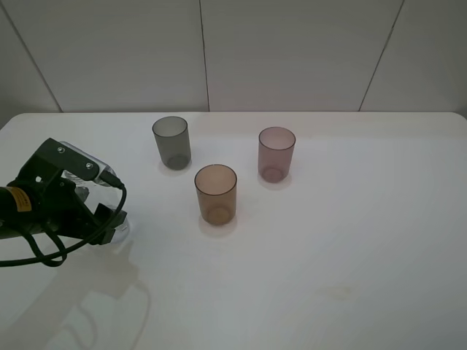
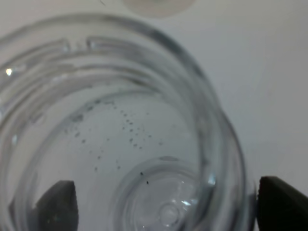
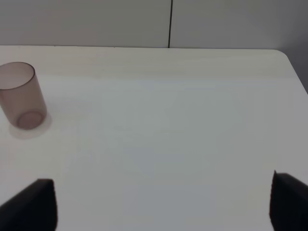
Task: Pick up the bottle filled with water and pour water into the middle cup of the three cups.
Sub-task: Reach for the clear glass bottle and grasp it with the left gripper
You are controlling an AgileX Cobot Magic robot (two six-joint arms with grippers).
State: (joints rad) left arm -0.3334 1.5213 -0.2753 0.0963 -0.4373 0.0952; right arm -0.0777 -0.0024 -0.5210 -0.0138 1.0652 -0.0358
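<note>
The clear bottle [image 2: 144, 144] fills the left wrist view, seen from above down its wide threaded neck, with water inside. My left gripper [image 2: 166, 204] is shut on it, one dark finger on each side. In the exterior high view the left gripper [image 1: 109, 219] is at the table's left and hides most of the bottle [image 1: 121, 227], which is low at the table surface. The amber-brown middle cup [image 1: 216, 194] stands upright to the right of it, between the dark-grey cup [image 1: 171, 142] and the pinkish-mauve cup [image 1: 276, 153]. My right gripper [image 3: 163, 202] is open and empty.
The white table [image 1: 350, 240] ends at a pale panelled wall at the back. The right wrist view shows the pinkish-mauve cup [image 3: 19, 96] far from the right gripper and the table's rounded far corner [image 3: 284, 55].
</note>
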